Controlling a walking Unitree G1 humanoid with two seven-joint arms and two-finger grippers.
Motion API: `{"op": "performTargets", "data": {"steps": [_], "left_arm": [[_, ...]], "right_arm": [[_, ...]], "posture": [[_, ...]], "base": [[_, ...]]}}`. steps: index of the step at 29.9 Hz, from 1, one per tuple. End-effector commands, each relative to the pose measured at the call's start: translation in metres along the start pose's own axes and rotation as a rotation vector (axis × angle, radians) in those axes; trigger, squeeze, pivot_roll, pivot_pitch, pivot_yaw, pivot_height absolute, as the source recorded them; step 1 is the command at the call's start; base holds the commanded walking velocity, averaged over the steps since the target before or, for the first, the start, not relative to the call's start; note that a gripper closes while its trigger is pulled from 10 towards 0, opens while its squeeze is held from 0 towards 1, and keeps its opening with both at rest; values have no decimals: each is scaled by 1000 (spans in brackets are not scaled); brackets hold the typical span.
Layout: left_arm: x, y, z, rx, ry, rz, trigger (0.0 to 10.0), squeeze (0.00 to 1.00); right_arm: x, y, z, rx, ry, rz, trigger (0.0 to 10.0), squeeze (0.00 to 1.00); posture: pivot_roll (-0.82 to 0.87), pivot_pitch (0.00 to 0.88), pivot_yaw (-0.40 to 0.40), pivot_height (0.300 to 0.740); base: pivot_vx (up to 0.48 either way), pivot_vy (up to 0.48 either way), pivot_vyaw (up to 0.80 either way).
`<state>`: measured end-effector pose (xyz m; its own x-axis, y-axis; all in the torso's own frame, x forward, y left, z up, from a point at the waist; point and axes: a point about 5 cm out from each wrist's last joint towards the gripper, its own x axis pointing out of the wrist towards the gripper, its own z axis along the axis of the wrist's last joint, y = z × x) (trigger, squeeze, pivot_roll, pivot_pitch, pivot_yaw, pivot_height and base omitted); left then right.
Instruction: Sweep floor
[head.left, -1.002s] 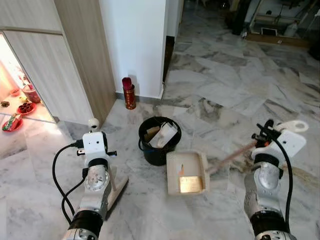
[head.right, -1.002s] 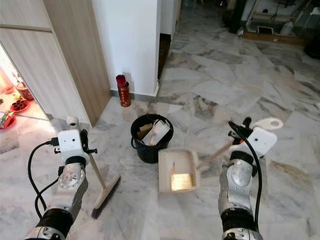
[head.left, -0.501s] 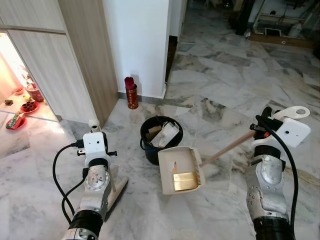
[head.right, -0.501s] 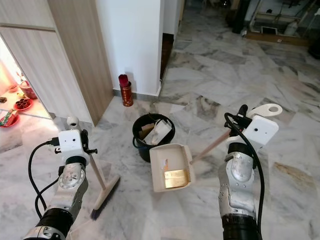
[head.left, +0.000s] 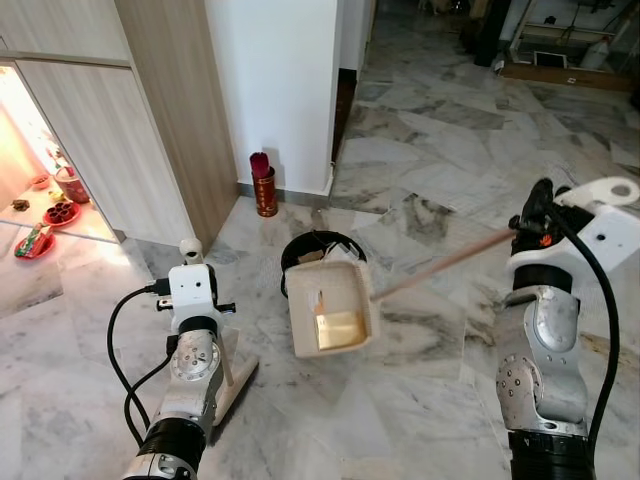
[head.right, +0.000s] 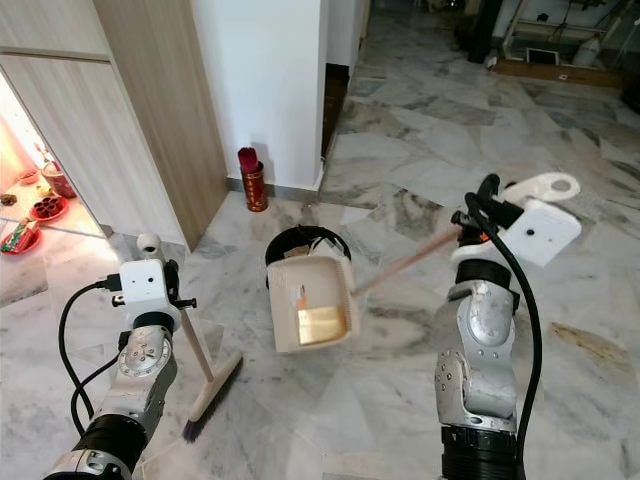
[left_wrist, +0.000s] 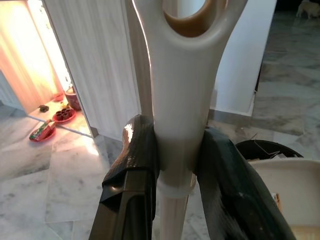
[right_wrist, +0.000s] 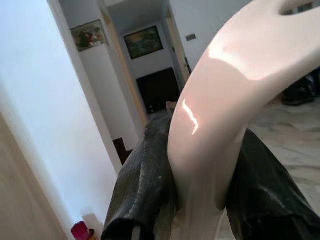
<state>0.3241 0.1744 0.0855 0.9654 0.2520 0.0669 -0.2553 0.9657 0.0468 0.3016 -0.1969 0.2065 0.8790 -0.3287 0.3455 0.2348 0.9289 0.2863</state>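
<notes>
Over the black bin (head.left: 300, 250) we hold the cream dustpan (head.left: 328, 307), lifted off the marble floor (head.left: 440, 170) and turned so its open mouth faces to our left, its far side at the bin's rim. Yellowish debris (head.left: 340, 328) lies in the pan near its lower side, with a small orange scrap (head.left: 320, 297) higher up. From the pan a long wooden handle (head.left: 440, 264) runs up and to our right into our right tool (right_wrist: 200, 200), whose two black fingers (right_wrist: 145, 185) are clamped on the white grip at the handle's end; the grip's loop (head.left: 610, 188) sticks out beyond the wrist.

Our left tool (left_wrist: 175, 165) is clenched on the broom's white grip (left_wrist: 182, 100), fingers (left_wrist: 137, 155) pressing both sides just under its hanging loop. That broom (head.right: 205, 375) stands nearly upright at our left, with its shaft angling down to the dark bristle head (head.right: 215, 395) resting on the floor just beside our left arm, well apart from the dustpan.

Behind the bin a red canister (head.left: 262, 187) stands against the foot of the white wall (head.left: 270, 90), next to the wood-grain cabinet (head.left: 160, 110). Red dishes (head.left: 50, 212) lie on the brightly lit floor at far left.
</notes>
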Motion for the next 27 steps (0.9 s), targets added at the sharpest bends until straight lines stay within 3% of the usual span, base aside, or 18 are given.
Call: {"op": "performTargets", "data": {"steps": [1,7,16,27], "left_arm": [[5,-1,11,1,-54,-13,10000,0],[5,-3,10,10,-54,-32,10000,0],[4,-3,10,11,-52,-35,10000,0],[3,-4,9,9,-53,-36,10000,0]], "right_arm": [[3,15,25,12,-102,55,10000,0],[6,26,34,28,-129,88,10000,0],[9,37,50,65,-189,134,10000,0],[8,44,54,67,-201,175,10000,0]], "posture": [[-14,26,17,740],[-13,30,18,740],[-13,26,15,740],[-9,21,10,740]], "base": [[0,0,0],[0,0,0],[317,0,0],[332,0,0]]}}
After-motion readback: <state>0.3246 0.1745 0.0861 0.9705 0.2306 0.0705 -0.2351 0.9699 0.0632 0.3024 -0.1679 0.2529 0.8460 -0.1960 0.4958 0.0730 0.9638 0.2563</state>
